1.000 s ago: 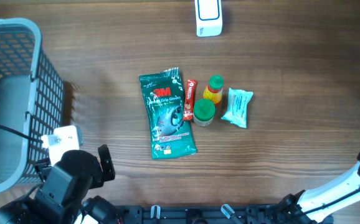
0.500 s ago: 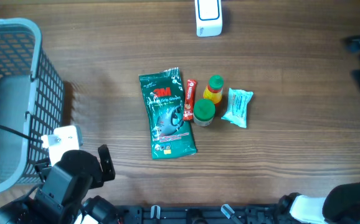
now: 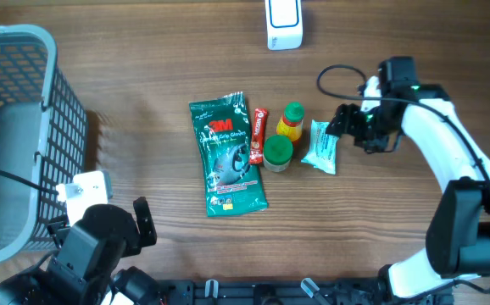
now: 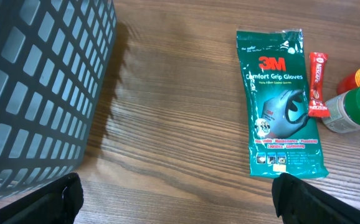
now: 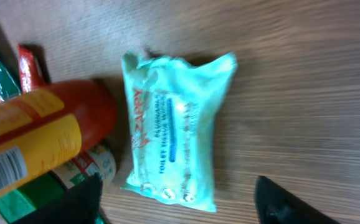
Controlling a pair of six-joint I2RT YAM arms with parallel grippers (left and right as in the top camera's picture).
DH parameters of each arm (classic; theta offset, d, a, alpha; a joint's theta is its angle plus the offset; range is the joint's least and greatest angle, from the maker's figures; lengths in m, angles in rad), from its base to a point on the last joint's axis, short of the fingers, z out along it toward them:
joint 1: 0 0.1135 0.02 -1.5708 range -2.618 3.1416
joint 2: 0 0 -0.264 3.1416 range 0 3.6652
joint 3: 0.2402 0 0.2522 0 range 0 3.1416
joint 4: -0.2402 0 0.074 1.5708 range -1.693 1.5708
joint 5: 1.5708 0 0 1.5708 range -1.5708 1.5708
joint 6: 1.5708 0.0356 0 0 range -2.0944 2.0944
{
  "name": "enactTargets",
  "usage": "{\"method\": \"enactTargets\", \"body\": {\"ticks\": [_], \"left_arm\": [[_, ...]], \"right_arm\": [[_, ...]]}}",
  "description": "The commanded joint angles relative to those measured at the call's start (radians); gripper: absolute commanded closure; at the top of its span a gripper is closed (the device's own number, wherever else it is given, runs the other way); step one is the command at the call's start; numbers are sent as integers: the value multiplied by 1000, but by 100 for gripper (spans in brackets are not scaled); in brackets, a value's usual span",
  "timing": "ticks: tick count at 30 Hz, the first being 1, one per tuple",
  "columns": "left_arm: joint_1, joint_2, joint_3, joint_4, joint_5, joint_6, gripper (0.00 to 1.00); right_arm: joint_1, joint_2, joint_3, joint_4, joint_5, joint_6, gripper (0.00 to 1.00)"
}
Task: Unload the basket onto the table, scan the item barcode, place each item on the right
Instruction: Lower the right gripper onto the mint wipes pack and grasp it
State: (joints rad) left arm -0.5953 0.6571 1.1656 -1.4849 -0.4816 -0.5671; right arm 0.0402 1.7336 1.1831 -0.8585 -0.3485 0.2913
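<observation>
A pale teal tissue packet [image 3: 322, 146] lies flat on the wooden table, rightmost of a cluster of items. My right gripper [image 3: 351, 130] hovers at its right side. In the right wrist view the packet [image 5: 174, 143] lies between the two dark fingertips [image 5: 74, 205], which stand apart from it on both sides, so the right gripper [image 5: 180, 208] is open and holds nothing. My left gripper [image 4: 180, 199] is wide open and empty, raised at the front left, short of the green 3M glove pack [image 4: 279, 106].
Next to the packet stand a yellow bottle with a green cap [image 3: 291, 121] and a green-lidded jar [image 3: 277, 152]. A red stick sachet [image 3: 258, 134] and the 3M pack [image 3: 228, 152] lie left of them. A white boxy device [image 3: 284, 24] sits at the far edge. A grey basket [image 3: 63, 102] fills the left side.
The right arm has swung in from the right edge and come down beside the teal packet. The left arm and the items have not moved.
</observation>
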Motion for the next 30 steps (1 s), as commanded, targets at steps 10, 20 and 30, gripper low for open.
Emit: {"method": "enactTargets", "body": {"ticks": [10, 20, 30], "left_arm": [[5, -1, 13, 2, 2, -18, 0], [5, -1, 13, 2, 2, -18, 0], [5, -1, 13, 2, 2, -18, 0]], "right_arm": [[118, 47, -15, 116, 132, 213, 89], [118, 340, -15, 127, 146, 206, 68], [115, 357, 5, -3, 345, 209, 48]]}}
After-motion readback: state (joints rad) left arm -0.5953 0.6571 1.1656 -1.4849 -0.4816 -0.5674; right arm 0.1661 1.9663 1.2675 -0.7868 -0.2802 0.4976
